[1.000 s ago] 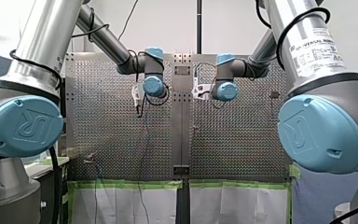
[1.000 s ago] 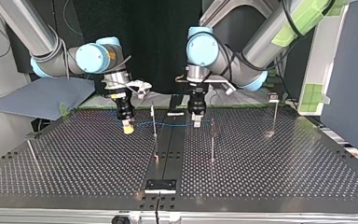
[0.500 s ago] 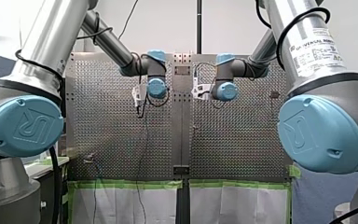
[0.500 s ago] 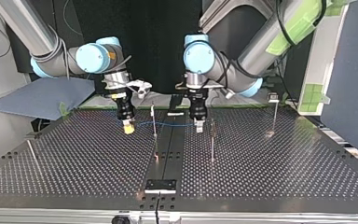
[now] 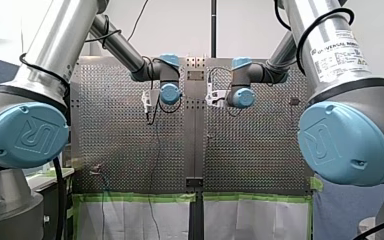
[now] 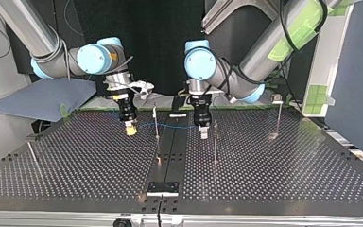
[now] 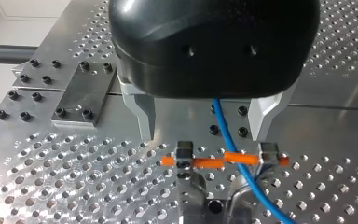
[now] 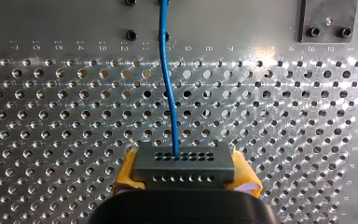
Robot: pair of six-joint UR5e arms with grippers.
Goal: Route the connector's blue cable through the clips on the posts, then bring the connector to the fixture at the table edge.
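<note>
Left of centre in the top view my right gripper (image 6: 130, 127) clamps the grey connector (image 8: 184, 164) in yellow pads (image 8: 127, 173); its thin blue cable (image 6: 172, 126), likely light and limp, runs rightward to my left gripper (image 6: 203, 134), between its open fingers (image 7: 142, 114), best pinched near the clip (image 7: 184, 154).

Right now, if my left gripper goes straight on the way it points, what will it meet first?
Probably the clip with orange bars, just ahead of my left gripper, where the blue cable crosses it; depth is unclear.
</note>
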